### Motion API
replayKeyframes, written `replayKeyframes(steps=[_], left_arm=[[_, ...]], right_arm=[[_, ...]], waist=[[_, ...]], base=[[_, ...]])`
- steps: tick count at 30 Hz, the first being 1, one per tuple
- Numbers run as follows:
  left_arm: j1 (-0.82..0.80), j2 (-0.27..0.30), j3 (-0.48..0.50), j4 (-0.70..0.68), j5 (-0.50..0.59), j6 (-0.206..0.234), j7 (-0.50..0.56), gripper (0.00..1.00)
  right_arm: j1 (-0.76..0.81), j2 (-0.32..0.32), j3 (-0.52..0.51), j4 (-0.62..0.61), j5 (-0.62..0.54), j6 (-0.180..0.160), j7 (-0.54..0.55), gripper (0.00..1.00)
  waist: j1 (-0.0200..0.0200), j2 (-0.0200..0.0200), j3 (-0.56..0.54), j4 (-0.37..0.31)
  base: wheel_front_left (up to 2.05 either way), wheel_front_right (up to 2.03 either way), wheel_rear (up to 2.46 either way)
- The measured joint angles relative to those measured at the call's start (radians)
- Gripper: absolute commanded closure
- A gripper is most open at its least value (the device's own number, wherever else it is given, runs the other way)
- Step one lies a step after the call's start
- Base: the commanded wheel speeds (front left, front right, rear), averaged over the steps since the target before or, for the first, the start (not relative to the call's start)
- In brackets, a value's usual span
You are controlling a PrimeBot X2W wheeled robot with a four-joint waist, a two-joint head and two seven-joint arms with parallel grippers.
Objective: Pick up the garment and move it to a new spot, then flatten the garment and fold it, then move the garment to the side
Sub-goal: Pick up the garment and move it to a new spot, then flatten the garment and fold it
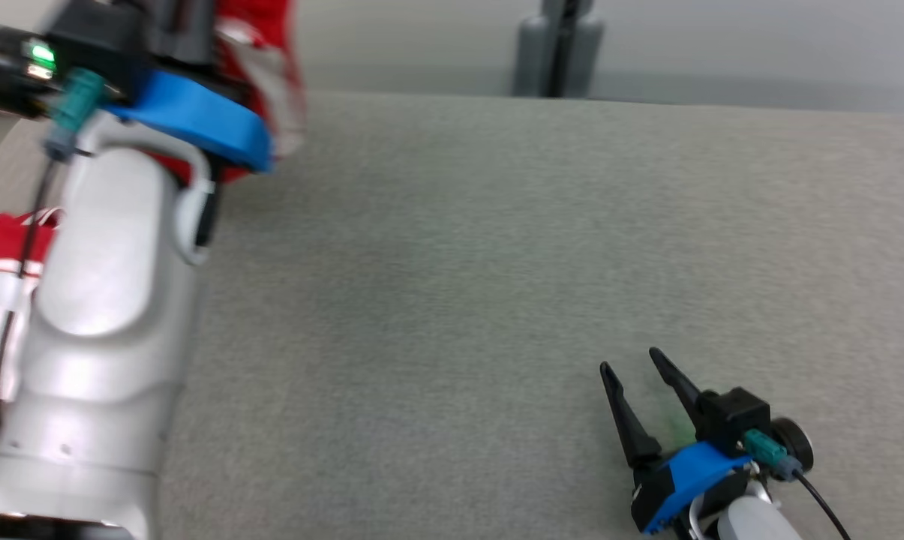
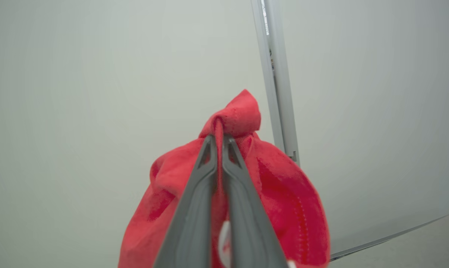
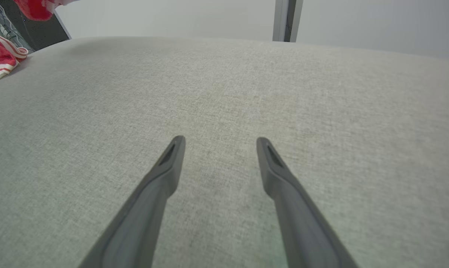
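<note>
Red fleece garment with white stripes [image 2: 284,193] hangs at the left edge of the grey cloth counter [image 1: 497,262], one fold pinched in the shut left jaws; so thin a bite may slip under the weight (a guess). Pale left arm [image 1: 106,300] stands high; right jaws gape empty, low at near right.

Head view above grey table [image 1: 497,262], right wrist low along it (shared surface), left wrist facing wall [image 2: 79,93].

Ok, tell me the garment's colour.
Red, with some white trim; the garment shows best in the left wrist view.
</note>
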Motion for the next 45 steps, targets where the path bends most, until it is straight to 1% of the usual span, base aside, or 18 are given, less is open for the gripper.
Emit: replayKeyframes(steps=[4, 7, 11, 14, 15, 16, 17, 19, 21, 24, 26, 29, 34, 36, 38, 39, 43, 45], left_arm=[[0.049, -0.047, -0.100, -0.079, -0.081, -0.003, 0.000, 1.00], [0.097, -0.080, -0.173, -0.104, -0.126, -0.003, 0.000, 1.00], [0.194, -0.125, -0.276, -0.098, -0.192, -0.003, 0.002, 1.00], [0.266, -0.139, -0.363, -0.070, -0.230, -0.003, 0.003, 1.00], [0.289, -0.140, -0.390, -0.052, -0.235, -0.003, 0.002, 0.69], [0.311, -0.141, -0.408, -0.032, -0.243, -0.003, 0.002, 0.28], [0.333, -0.142, -0.423, -0.016, -0.258, -0.003, 0.002, 0.00], [0.369, -0.140, -0.457, 0.006, -0.280, -0.001, 0.001, 0.00], [0.397, -0.142, -0.478, 0.017, -0.304, 0.015, 0.001, 0.00], [0.429, -0.142, -0.456, 0.007, -0.314, 0.055, 0.001, 0.00], [0.448, -0.142, -0.410, -0.014, -0.304, 0.081, 0.001, 0.00], [0.491, -0.130, -0.314, -0.078, -0.281, 0.108, 0.001, 0.00], [0.626, -0.077, -0.158, -0.157, -0.218, 0.126, 0.000, 0.00], [0.677, -0.073, -0.106, -0.189, -0.188, 0.127, 0.000, 0.00], [0.726, -0.072, -0.074, -0.210, -0.154, 0.115, 0.000, 0.00], [0.752, -0.075, -0.057, -0.217, -0.139, 0.109, 0.000, 0.00], [0.853, -0.087, 0.030, -0.244, -0.099, 0.108, 0.000, 0.00], [0.899, -0.100, 0.059, -0.248, -0.079, 0.104, 0.000, 0.00]], right_arm=[[0.022, 0.001, -0.003, 0.010, 0.000, 0.000, 0.000, 0.00], [0.028, 0.001, -0.008, 0.010, 0.000, 0.000, 0.000, 0.00], [0.049, 0.003, -0.009, 0.014, 0.004, 0.000, 0.000, 0.00], [0.056, 0.004, -0.003, 0.022, 0.012, 0.000, 0.000, 0.00], [0.058, 0.004, -0.002, 0.024, 0.012, 0.000, 0.000, 0.00], [0.058, 0.005, -0.001, 0.025, 0.012, 0.000, 0.000, 0.00], [0.058, 0.004, -0.001, 0.025, 0.012, 0.000, 0.000, 0.00], [0.058, 0.004, -0.005, 0.025, 0.015, 0.000, 0.000, 0.00], [0.058, 0.003, -0.012, 0.024, 0.019, 0.000, 0.000, 0.00], [0.061, 0.003, -0.026, 0.022, 0.020, 0.000, 0.000, 0.00], [0.062, 0.004, -0.032, 0.015, 0.019, 0.000, 0.000, 0.00], [0.063, 0.005, -0.034, 0.004, 0.010, 0.000, 0.000, 0.00], [0.072, 0.007, -0.047, -0.017, 0.003, 0.000, 0.000, 0.00], [0.084, 0.007, -0.056, -0.026, -0.001, 0.000, 0.000, 0.00], [0.097, 0.007, -0.064, -0.036, -0.009, 0.000, 0.000, 0.00], [0.105, 0.007, -0.068, -0.039, -0.009, 0.000, 0.000, 0.00], [0.140, 0.007, -0.083, -0.047, -0.015, 0.000, 0.000, 0.00], [0.154, 0.007, -0.091, -0.048, -0.014, 0.000, 0.000, 0.00]], waist=[[-0.0001, 0.0000, -0.027, -0.068], [-0.0001, 0.0000, -0.040, -0.123], [-0.0001, 0.0000, -0.057, -0.192], [-0.0001, 0.0000, -0.068, -0.234], [-0.0001, 0.0000, -0.072, -0.244], [-0.0002, 0.0000, -0.075, -0.253], [-0.0001, 0.0000, -0.079, -0.261], [-0.0001, 0.0000, -0.084, -0.272], [-0.0001, 0.0000, -0.087, -0.273], [-0.0002, 0.0000, -0.092, -0.259], [-0.0001, 0.0000, -0.097, -0.246], [-0.0001, 0.0000, -0.103, -0.223], [-0.0001, 0.0000, -0.138, -0.195], [0.0000, 0.0000, -0.155, -0.187], [-0.0001, 0.0000, -0.170, -0.176], [0.0000, 0.0000, -0.178, -0.170], [-0.0002, 0.0000, -0.206, -0.160], [-0.0001, 0.0000, -0.217, -0.159]], base=[[0.00, 0.00, 0.00], [0.00, 0.00, 0.00], [0.00, 0.00, 0.00], [0.00, 0.00, 0.00], [0.00, 0.00, 0.00], [0.00, 0.00, 0.00], [0.00, 0.00, 0.00], [0.00, 0.00, 0.00], [0.00, 0.00, 0.00], [0.00, 0.00, 0.00], [0.00, 0.00, 0.00], [0.00, 0.00, 0.00], [0.00, 0.00, 0.00], [0.00, 0.00, 0.00], [0.00, 0.00, 0.00], [0.00, 0.00, 0.00], [0.00, 0.00, 0.00], [0.00, 0.00, 0.00]])
